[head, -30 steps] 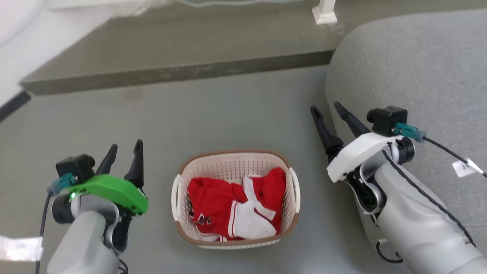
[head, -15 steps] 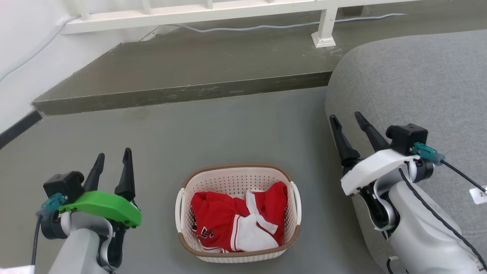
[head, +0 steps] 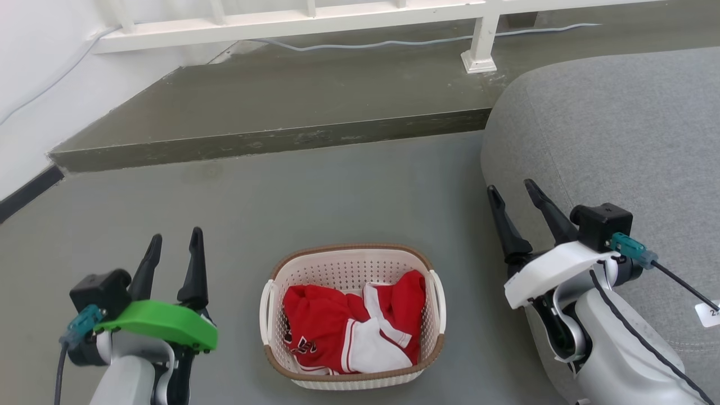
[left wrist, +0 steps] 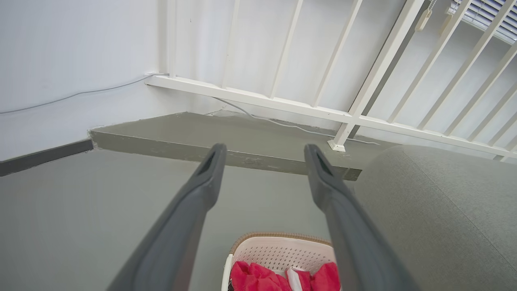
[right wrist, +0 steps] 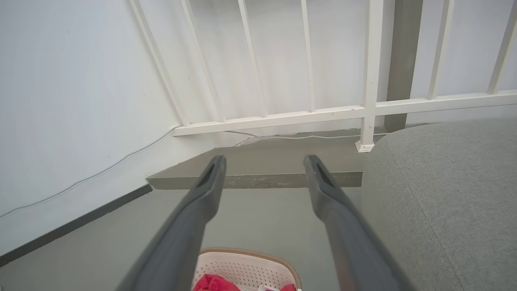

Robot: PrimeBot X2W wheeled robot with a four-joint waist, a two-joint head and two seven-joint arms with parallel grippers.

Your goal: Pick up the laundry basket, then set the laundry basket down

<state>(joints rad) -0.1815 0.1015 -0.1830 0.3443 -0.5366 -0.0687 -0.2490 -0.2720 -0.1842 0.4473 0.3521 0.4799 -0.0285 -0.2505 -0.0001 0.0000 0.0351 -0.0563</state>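
So, step: pick-up not yet begun, I judge; I'm at the approach.
Basket [head: 343,269]: on the floor [head: 337,191] between my arms, red clothes [head: 320,315] inside, sofa [head: 607,140] to its right.
Left gripper [head: 176,233]: fingers parted, empty, well left of the basket.
Right gripper [head: 511,185]: fingers parted, empty, off right by the sofa.
Next: I'd bring each gripper down and inward to the handles [head: 264,306], then close evenly.

Laundry basket [head: 349,269] floor under red garment [head: 323,318]

Head camera steeply down; wrist cameras forward; basket [head: 343,269], railing [head: 292,21] shared
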